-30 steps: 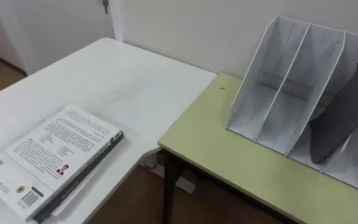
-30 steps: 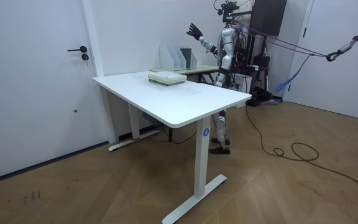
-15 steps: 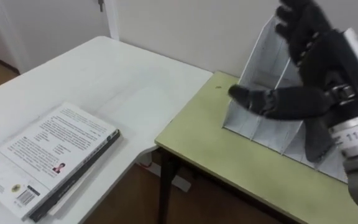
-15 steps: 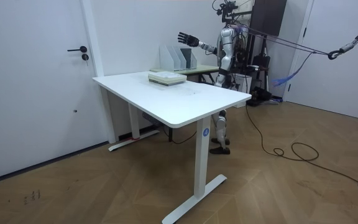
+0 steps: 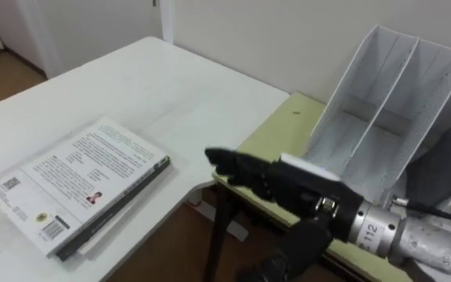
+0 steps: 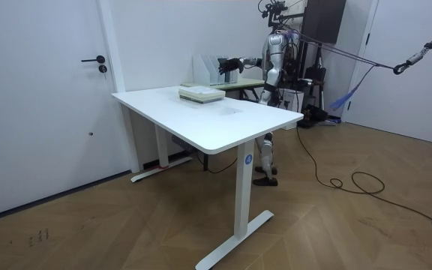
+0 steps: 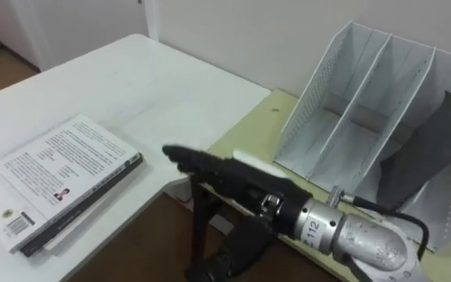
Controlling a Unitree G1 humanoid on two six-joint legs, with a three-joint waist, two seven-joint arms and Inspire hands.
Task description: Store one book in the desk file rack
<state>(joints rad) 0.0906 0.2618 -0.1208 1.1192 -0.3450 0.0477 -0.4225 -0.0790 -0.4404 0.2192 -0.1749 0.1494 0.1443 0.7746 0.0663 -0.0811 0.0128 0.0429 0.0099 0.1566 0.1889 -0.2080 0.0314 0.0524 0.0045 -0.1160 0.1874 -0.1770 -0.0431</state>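
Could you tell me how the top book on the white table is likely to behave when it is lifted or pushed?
The top book looks like a softcover, so it will probably flex if lifted by one edge. Lying flat on the lower book, it may slide off when pushed.

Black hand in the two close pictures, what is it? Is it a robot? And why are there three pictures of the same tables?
Yes, it is a robot's right hand. It is stretched out flat and open, and it holds nothing. The robot stands on two legs. The two close pictures come from cameras in its head, like two eyes looking down. The third comes from a camera across the room, and there you see the whole robot standing behind the tables. On the white table lies a small stack of books. Next to it is a green desk with a white file rack on it. A dark book leans in the rack's right slot.
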